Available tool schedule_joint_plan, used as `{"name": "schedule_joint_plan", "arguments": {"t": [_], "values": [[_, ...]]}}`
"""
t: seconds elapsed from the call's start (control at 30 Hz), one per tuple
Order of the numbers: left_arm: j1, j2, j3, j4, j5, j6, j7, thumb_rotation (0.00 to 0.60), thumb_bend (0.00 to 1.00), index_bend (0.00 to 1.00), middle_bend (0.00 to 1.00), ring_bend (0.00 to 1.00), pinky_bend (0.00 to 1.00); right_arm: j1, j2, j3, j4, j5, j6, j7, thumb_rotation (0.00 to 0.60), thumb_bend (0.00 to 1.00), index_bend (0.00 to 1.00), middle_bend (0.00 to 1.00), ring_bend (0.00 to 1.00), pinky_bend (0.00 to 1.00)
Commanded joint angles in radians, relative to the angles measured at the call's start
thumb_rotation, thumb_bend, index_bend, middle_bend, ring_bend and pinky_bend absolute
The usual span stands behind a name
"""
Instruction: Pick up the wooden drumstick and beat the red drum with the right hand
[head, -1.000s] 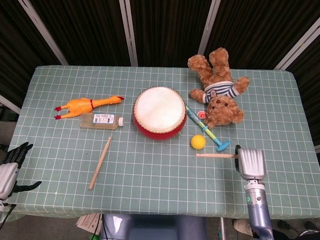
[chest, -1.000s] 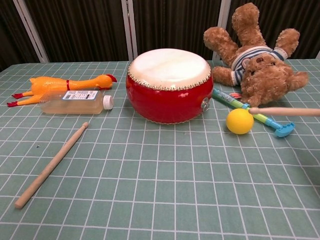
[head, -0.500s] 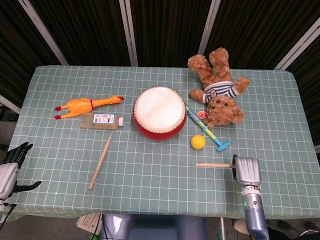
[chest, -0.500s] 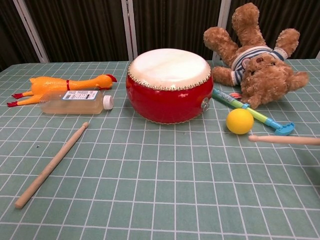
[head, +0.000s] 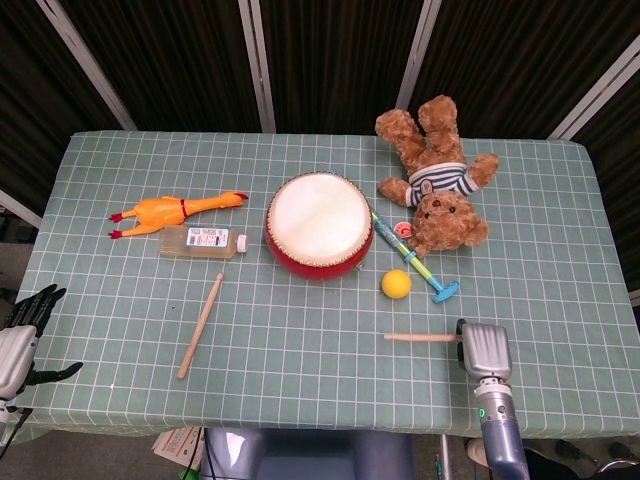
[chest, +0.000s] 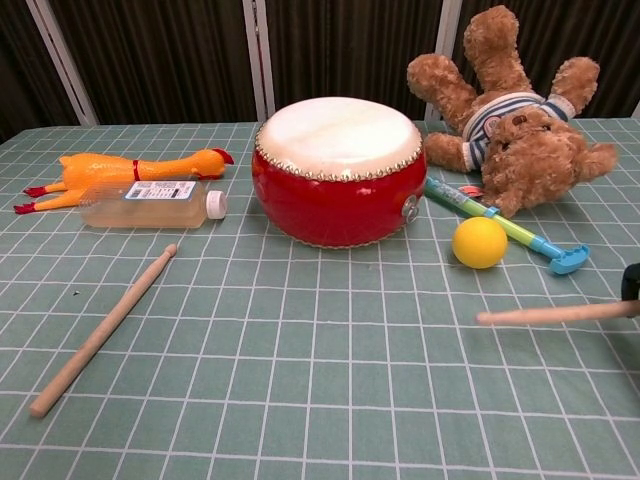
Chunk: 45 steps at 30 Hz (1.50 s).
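- We note a rubber chicken (head: 175, 212) lying on its side at the left of the green checked tablecloth (head: 300, 370).
- A clear bottle (head: 203, 241) with a white cap lies just in front of the chicken, cap pointing right.
- A teddy bear (head: 437, 190) in a striped shirt lies on its back at the far right (legs toward the dark curtain).
- A yellow ball (head: 396, 284) sits near a blue-green toy stick (head: 415, 261).
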<state>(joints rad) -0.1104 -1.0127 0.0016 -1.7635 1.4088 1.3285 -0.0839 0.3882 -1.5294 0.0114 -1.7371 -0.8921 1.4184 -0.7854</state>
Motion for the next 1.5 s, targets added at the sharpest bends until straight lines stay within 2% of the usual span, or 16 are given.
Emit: {"name": "schedule_joint_plan", "arguments": {"t": [0.03, 0.13, 0.23, 0.47, 0.6, 0.7, 0.83, 0.93, 0.97, 1.07, 1.1, 1.17, 1.23, 1.27, 1.33, 1.5], "values": [[0.000, 0.000, 0.000, 0.000, 0.000, 0.001, 0.001, 0.600, 0.02, 0.01, 0.00, 0.00, 0.03, 0.000, 0.009, 0.002, -0.012, -0.008, -0.004, -0.003, 0.600, 0.51, 0.28, 1.00, 1.00, 0.96], [0.000, -0.001, 0.000, 0.000, 0.001, 0.002, 0.003, 0.600, 0.02, 0.01, 0.00, 0.00, 0.03, 0.000, 0.027, 0.002, -0.035, -0.022, -0.006, -0.008, 0.600, 0.47, 0.21, 1.00, 1.00, 0.96], [0.001, -0.001, -0.001, 0.000, 0.001, 0.002, 0.003, 0.600, 0.02, 0.01, 0.00, 0.00, 0.03, 0.000, 0.048, 0.002, -0.062, -0.044, -0.001, -0.011, 0.600, 0.47, 0.21, 1.00, 1.00, 0.94], [0.003, -0.002, -0.001, 0.002, 0.005, 0.008, 0.003, 0.600, 0.02, 0.01, 0.00, 0.00, 0.03, -0.020, 0.131, 0.011, -0.092, -0.211, 0.059, 0.084, 0.600, 0.38, 0.21, 1.00, 1.00, 0.75], [0.002, -0.004, -0.001, 0.004, 0.006, 0.008, 0.006, 0.600, 0.02, 0.01, 0.00, 0.00, 0.03, -0.051, 0.178, 0.015, -0.065, -0.319, 0.108, 0.204, 0.600, 0.33, 0.29, 1.00, 1.00, 0.70], [0.003, -0.006, -0.002, 0.004, 0.006, 0.011, 0.012, 0.600, 0.02, 0.01, 0.00, 0.00, 0.03, -0.076, 0.207, 0.006, -0.042, -0.375, 0.125, 0.294, 0.600, 0.28, 0.31, 1.00, 0.92, 0.62], [0.004, -0.010, -0.003, 0.004, 0.005, 0.016, 0.021, 0.600, 0.02, 0.01, 0.00, 0.00, 0.03, -0.103, 0.228, -0.016, -0.023, -0.429, 0.137, 0.354, 0.600, 0.25, 0.41, 1.00, 0.87, 0.54], [0.006, -0.012, -0.005, 0.004, 0.004, 0.020, 0.025, 0.600, 0.02, 0.01, 0.00, 0.00, 0.03, -0.119, 0.232, -0.025, -0.008, -0.471, 0.149, 0.384, 0.600, 0.22, 0.45, 1.00, 0.84, 0.52], [0.006, -0.012, -0.005, 0.004, 0.003, 0.020, 0.026, 0.600, 0.02, 0.01, 0.00, 0.00, 0.03, -0.123, 0.232, -0.026, -0.002, -0.486, 0.154, 0.392, 0.600, 0.21, 0.45, 0.95, 0.79, 0.50], [0.006, -0.013, -0.006, 0.005, 0.004, 0.022, 0.028, 0.600, 0.02, 0.01, 0.00, 0.00, 0.03, -0.133, 0.233, -0.029, 0.007, -0.510, 0.159, 0.399, 0.600, 0.18, 0.45, 0.66, 0.56, 0.39], [0.006, -0.014, -0.006, 0.005, 0.004, 0.023, 0.029, 0.600, 0.02, 0.01, 0.00, 0.00, 0.03, -0.136, 0.240, -0.036, -0.005, -0.504, 0.144, 0.394, 0.600, 0.18, 0.44, 0.61, 0.51, 0.36], [0.007, -0.015, -0.006, 0.006, 0.006, 0.025, 0.030, 0.600, 0.02, 0.01, 0.00, 0.00, 0.03, -0.140, 0.249, -0.041, -0.017, -0.514, 0.137, 0.391, 0.600, 0.18, 0.27, 0.45, 0.35, 0.21], [0.008, -0.015, -0.006, 0.008, 0.009, 0.027, 0.031, 0.600, 0.02, 0.01, 0.00, 0.00, 0.03, -0.144, 0.271, -0.064, -0.035, -0.516, 0.103, 0.387, 0.600, 0.15, 0.03, 0.14, 0.09, 0.03], [0.008, -0.016, -0.006, 0.010, 0.010, 0.028, 0.031, 0.600, 0.02, 0.01, 0.00, 0.00, 0.03, -0.142, 0.292, -0.076, -0.052, -0.508, 0.076, 0.374, 0.600, 0.13, 0.00, 0.05, 0.03, 0.00], [0.008, -0.016, -0.005, 0.012, 0.013, 0.030, 0.033, 0.600, 0.02, 0.01, 0.00, 0.00, 0.03, -0.140, 0.320, -0.084, -0.072, -0.493, 0.048, 0.342, 0.600, 0.11, 0.00, 0.00, 0.00, 0.00], [0.007, -0.018, -0.002, 0.024, 0.027, 0.033, 0.049, 0.600, 0.02, 0.00, 0.00, 0.00, 0.03, -0.142, 0.356, -0.090, -0.070, -0.489, 0.016, 0.310, 0.600, 0.09, 0.00, 0.00, 0.00, 0.00]]}}
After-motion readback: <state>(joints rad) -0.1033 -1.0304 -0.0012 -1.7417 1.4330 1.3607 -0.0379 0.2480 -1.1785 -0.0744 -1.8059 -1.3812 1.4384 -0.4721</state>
